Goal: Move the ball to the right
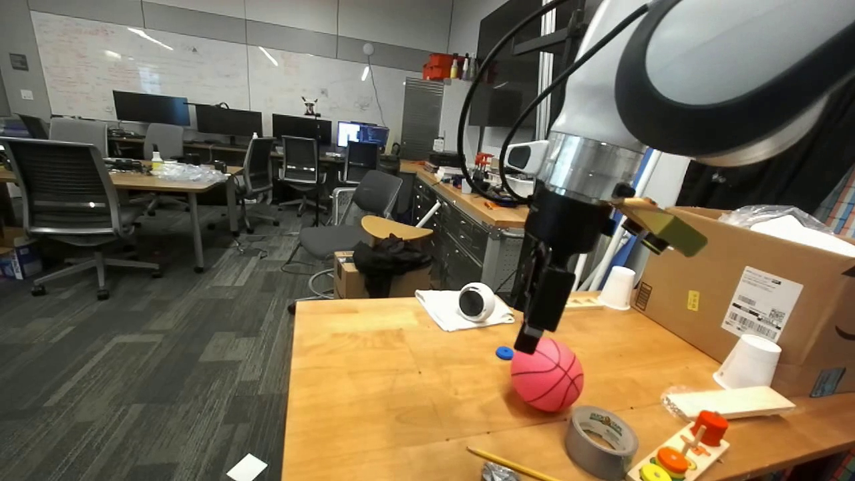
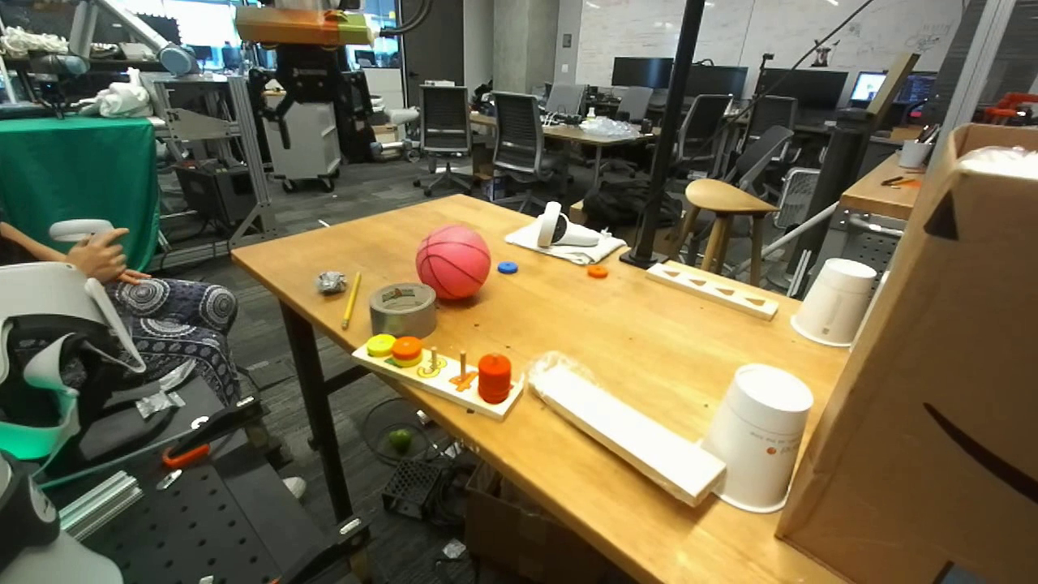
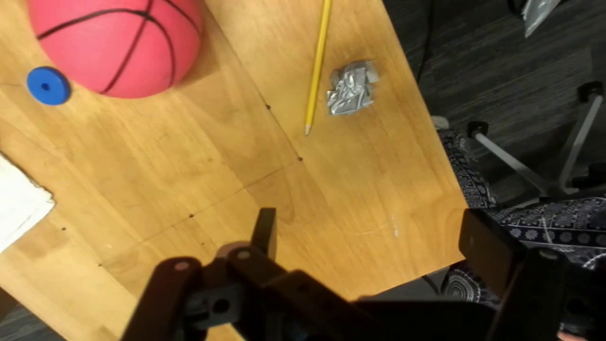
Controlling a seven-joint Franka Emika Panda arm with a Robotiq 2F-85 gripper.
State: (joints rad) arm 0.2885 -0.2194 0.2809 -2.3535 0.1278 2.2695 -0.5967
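The pink-red ball (image 1: 548,375) with dark seam lines rests on the wooden table. It also shows in an exterior view (image 2: 453,262), behind the grey tape roll (image 2: 403,311), and at the top left of the wrist view (image 3: 120,45). My gripper (image 3: 371,234) is open and empty, its two fingers wide apart above a table corner. The ball lies outside the fingers, apart from them. In an exterior view the gripper (image 1: 531,337) overlaps the ball's top edge in the picture. It hangs high at the upper left in an exterior view (image 2: 280,122).
A pencil (image 3: 317,71) and a crumpled silver piece (image 3: 352,87) lie near the table edge. A blue ring (image 3: 48,85) lies beside the ball. A peg toy (image 2: 438,377), white cups (image 1: 749,361), a cloth with a white camera (image 1: 475,302) and a cardboard box (image 1: 701,267) stand around. A person sits beside the table.
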